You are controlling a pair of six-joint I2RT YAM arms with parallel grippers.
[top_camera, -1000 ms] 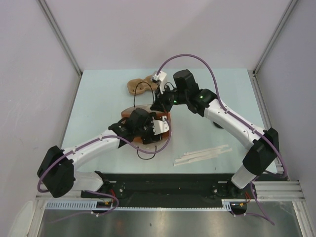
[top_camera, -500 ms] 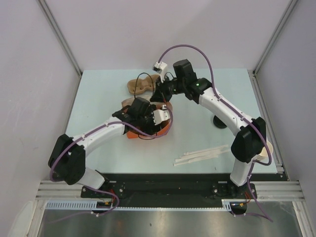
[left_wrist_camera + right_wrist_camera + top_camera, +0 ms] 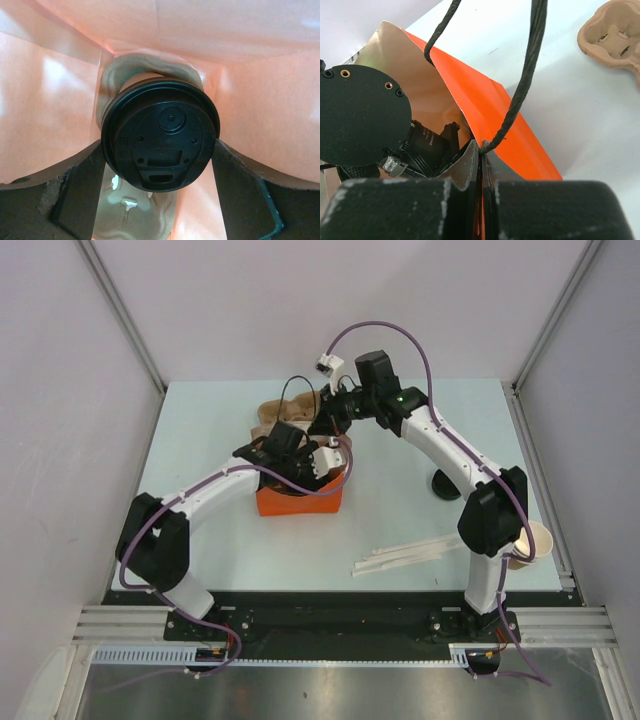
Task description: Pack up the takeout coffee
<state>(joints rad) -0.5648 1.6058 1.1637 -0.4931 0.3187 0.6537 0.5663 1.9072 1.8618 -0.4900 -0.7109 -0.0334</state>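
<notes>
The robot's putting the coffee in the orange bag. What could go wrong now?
1. The takeout coffee hangs between the left fingers over the pulp tray. If it is let go off-centre, it might miss a pocket, tip and spill.
2. The right fingers pinch only a thin bit of the orange bag at its rim. If that slips, the wall could flop inward.

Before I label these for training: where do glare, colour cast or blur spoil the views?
Left wrist: light through the orange bag tints everything pink, with bright patches on its walls; the lid of the takeout coffee is sharp, the left pincer dark and soft. Right wrist: the right pincer is blurred, the bag edge crisp. Top external: even light, sharp throughout.
</notes>
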